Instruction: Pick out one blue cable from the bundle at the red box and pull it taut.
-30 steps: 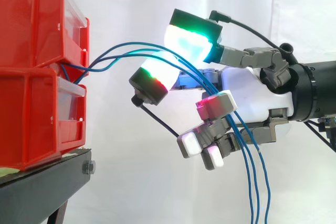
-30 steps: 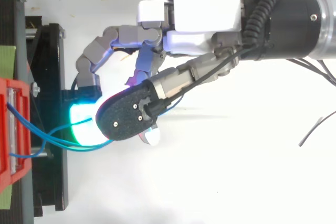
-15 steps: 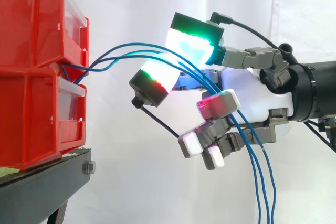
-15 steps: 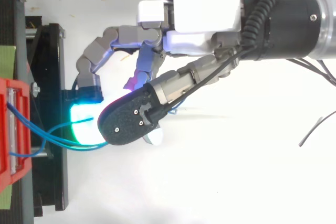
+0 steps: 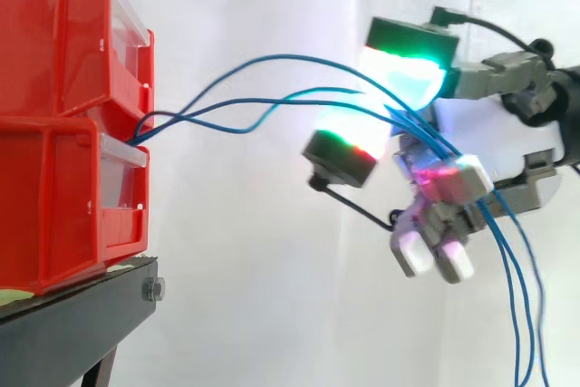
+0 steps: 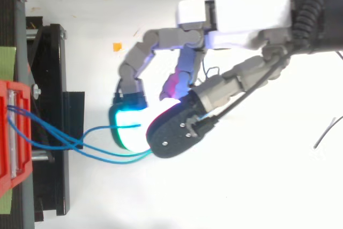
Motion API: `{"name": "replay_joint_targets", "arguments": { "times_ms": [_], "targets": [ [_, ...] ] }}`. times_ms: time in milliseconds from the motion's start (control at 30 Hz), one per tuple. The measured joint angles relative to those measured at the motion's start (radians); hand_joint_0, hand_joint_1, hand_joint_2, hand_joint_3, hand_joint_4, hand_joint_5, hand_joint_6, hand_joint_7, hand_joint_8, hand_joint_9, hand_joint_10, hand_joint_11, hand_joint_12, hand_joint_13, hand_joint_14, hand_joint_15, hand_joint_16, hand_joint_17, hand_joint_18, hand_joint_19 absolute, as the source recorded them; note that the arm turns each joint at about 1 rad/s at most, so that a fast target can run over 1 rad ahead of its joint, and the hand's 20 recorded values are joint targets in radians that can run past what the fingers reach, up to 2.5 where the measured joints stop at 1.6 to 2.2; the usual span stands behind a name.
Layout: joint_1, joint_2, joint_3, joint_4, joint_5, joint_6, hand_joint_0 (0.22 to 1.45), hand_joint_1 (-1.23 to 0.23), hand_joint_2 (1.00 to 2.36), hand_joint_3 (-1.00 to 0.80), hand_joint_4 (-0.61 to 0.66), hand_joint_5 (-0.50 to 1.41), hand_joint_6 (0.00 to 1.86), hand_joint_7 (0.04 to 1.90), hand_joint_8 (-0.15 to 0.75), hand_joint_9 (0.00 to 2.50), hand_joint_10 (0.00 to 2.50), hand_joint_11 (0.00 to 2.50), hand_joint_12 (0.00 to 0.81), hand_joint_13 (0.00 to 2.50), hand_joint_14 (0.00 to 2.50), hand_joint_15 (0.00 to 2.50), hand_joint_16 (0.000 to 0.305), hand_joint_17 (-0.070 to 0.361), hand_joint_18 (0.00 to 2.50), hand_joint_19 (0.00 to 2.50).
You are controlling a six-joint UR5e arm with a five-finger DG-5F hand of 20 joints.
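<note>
Blue cables (image 5: 290, 57) are leaving the gap between the two red bins (image 5: 54, 124) at 9 o'clock in the side view and running toward 3 o'clock into the hand (image 5: 471, 124). Beyond the hand their free tails are dropping toward 6 o'clock.

Since a second ago the hand has been drawing back toward 3 o'clock, away from the bins and the black stand (image 5: 72, 314), and lifting a little toward 12 o'clock. More cable is now showing between the bins and the hand. The pull therefore looks to be under way. It is not finished: the strands are still bowing, the highest one arching toward 12 o'clock and the lower ones sagging in a shallow wave.

The hand is holding one of the cables. That one is passing between the upper fingertip (image 5: 403, 74), glowing green and cyan, and the lower one (image 5: 349, 144), glowing green and red, and the top view is showing those two pads meeting over it. One strand, not several, is going through the pinch.

The bundle's long axis is lying roughly level, 9 to 3 o'clock, in both views.
</note>
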Motion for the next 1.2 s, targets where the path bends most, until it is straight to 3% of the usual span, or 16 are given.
{"name": "replay_joint_targets", "arguments": {
  "times_ms": [167,367,500,633,800,1200],
  "targets": [
    [-0.001,0.022,0.000,-0.104,0.013,-0.034,0.61,-0.72,1.01,-0.21,-0.17,-0.05,0.89,0.79,0.291,0.84,0.01,0.23,0.322,0.61,0.00,0.11,0.051,0.114,0.76,0.37],
    [0.001,0.025,-0.001,-0.120,0.046,-0.034,0.61,-0.72,1.01,-0.21,-0.16,-0.05,0.89,0.79,0.286,0.81,0.01,0.23,0.326,0.60,0.00,0.13,0.051,0.115,0.74,0.37],
    [0.008,0.025,-0.028,-0.069,0.094,-0.006,0.61,-0.71,1.01,-0.21,-0.16,-0.05,0.89,0.79,0.291,0.82,0.01,0.25,0.332,0.61,0.00,0.14,0.052,0.116,0.74,0.38],
    [0.012,0.025,-0.059,0.021,0.114,0.045,0.61,-0.71,1.01,-0.21,-0.16,-0.05,0.89,0.78,0.297,0.84,0.01,0.27,0.337,0.62,0.01,0.15,0.052,0.117,0.75,0.39],
    [0.016,0.025,-0.078,0.092,0.118,0.091,0.61,-0.71,1.01,-0.21,-0.16,-0.05,0.89,0.78,0.296,0.86,0.01,0.30,0.340,0.63,0.01,0.17,0.053,0.119,0.75,0.40],
    [0.018,0.025,-0.143,0.206,0.113,0.136,0.63,-0.77,1.00,-0.16,-0.16,-0.03,0.89,0.86,0.311,0.98,0.02,0.39,0.349,0.76,0.01,0.26,0.055,0.123,0.82,0.42]
  ]
}}
